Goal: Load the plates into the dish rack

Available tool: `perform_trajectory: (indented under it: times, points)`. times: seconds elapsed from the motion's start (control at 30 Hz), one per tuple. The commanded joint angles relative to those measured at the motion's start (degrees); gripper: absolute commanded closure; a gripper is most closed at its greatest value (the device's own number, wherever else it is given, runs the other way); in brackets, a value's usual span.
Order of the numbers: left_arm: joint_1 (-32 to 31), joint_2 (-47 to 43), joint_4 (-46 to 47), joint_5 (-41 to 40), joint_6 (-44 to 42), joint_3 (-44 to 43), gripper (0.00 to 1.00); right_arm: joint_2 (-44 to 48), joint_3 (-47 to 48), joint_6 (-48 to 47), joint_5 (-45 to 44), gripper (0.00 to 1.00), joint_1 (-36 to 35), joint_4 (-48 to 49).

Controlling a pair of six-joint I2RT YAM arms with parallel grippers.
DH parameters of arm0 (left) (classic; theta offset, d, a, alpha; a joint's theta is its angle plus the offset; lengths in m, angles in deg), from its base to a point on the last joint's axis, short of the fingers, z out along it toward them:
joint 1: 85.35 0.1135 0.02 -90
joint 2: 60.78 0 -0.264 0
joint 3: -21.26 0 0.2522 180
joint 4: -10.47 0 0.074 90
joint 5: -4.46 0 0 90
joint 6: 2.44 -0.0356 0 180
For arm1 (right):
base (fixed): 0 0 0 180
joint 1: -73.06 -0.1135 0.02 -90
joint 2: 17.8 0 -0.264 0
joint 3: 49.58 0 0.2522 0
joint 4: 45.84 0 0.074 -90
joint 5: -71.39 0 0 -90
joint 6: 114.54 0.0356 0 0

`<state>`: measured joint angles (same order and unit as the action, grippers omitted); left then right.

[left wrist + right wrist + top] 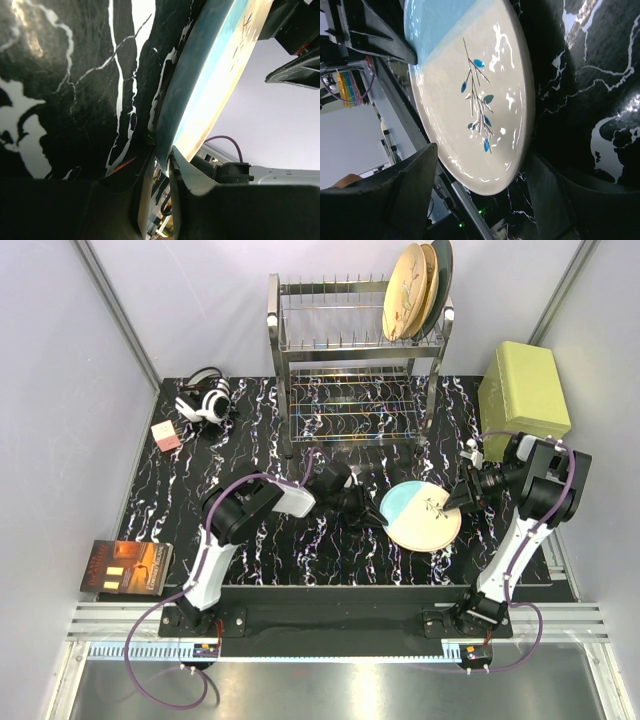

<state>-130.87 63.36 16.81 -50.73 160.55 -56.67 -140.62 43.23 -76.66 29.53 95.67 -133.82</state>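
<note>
The cream plate (422, 517) with a pale-blue edge is held tilted above the black marbled table (250, 450), between the two arms. My left gripper (368, 508) is shut on its left rim; in the left wrist view the rim (210, 85) sits pinched between the jaws of that gripper (162, 167). My right gripper (462, 498) is open at the plate's right rim; in the right wrist view the plate (470, 95) lies between the spread fingers (407, 192), untouched. The dish rack (350, 370) stands at the back. Two orange-peach plates (408, 292) and a dark plate (441, 275) stand in its upper tier.
An olive-green box (525, 390) sits at the right beside the right arm. A black-and-white device (205, 400) and a pink block (166, 436) lie at the back left. A book (128, 568) lies on the table's left front corner.
</note>
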Motion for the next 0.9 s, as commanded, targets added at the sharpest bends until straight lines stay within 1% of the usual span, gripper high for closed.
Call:
perform_trajectory:
  times: [0.0, 0.17, 0.2, 0.27, 0.37, 0.5, 0.53, 0.6, 0.63, 0.67, 0.7, 0.73, 0.77, 0.8, 0.83, 0.87]
  points:
    - [-2.03, 7.17, -7.44, -10.20, -1.98, 1.23, 0.76, -3.12, -0.74, -0.09, 10.66, 0.26, -2.66, -3.04]
    - [-2.03, 7.61, -5.86, -9.85, -2.06, 1.84, 0.78, -5.93, 0.93, 1.32, 11.63, 0.31, -2.66, -3.65]
    - [-2.03, 7.61, -5.77, -9.76, -1.89, 1.85, 0.78, -6.20, 1.28, 1.14, 11.63, 0.35, -2.66, -4.00]
    - [-2.03, 7.87, -5.95, -10.11, -1.80, 1.93, 0.78, -6.37, 1.11, 1.05, 11.19, 0.38, -2.66, -3.92]
    - [-2.03, 8.22, -5.77, -10.11, -1.80, 1.76, 0.79, -6.20, 0.76, 0.70, 10.49, 0.48, -2.66, -3.83]
    - [-2.12, 8.93, -5.59, -10.02, -2.06, 0.71, 0.79, -6.11, 0.41, 0.61, 9.69, 0.66, -2.66, -3.57]
    - [-2.12, 9.10, -5.60, -9.94, -2.06, 0.44, 0.78, -6.11, 0.41, 0.70, 9.43, 0.77, -2.66, -3.65]
    - [-2.12, 9.37, -5.86, -9.85, -2.33, -0.26, 0.78, -5.94, 0.58, 0.96, 9.08, 0.89, -2.66, -3.31]
    - [-2.12, 9.46, -7.25, -9.93, -2.50, -0.61, 0.76, -5.41, 0.76, 1.31, 8.47, 0.96, -2.66, -3.22]
    - [-2.03, 9.11, -8.40, -10.02, -2.85, -1.14, 0.72, -4.97, 0.85, 1.58, 8.03, 1.00, -2.66, -3.22]
    - [-2.03, 8.67, -9.45, -10.11, -4.68, -1.32, 0.66, -4.27, 1.11, 1.84, 7.50, 1.00, -2.66, -3.22]
    - [-1.77, 7.97, -11.81, -11.07, -6.27, -1.40, 0.54, -2.44, 1.11, 1.84, 6.45, 1.00, -2.57, -3.22]
    - [-1.59, 6.05, -13.31, -11.69, -8.02, -1.67, 0.45, -1.11, 1.11, 1.67, 5.83, 1.00, -2.48, -3.22]
    - [-1.33, 4.90, -15.16, -13.78, -12.13, -1.93, 0.38, 0.20, 1.20, 1.67, 5.22, 1.00, -2.48, -3.30]
    - [-0.72, 3.67, -19.09, -14.93, -14.52, -2.19, 0.27, 3.09, 1.29, 1.67, 3.99, 1.00, -2.48, -3.30]
    - [-0.28, 1.05, -19.91, -15.90, -16.98, -2.54, 0.22, 4.68, 1.37, 2.02, 3.37, 1.00, -2.48, -3.30]
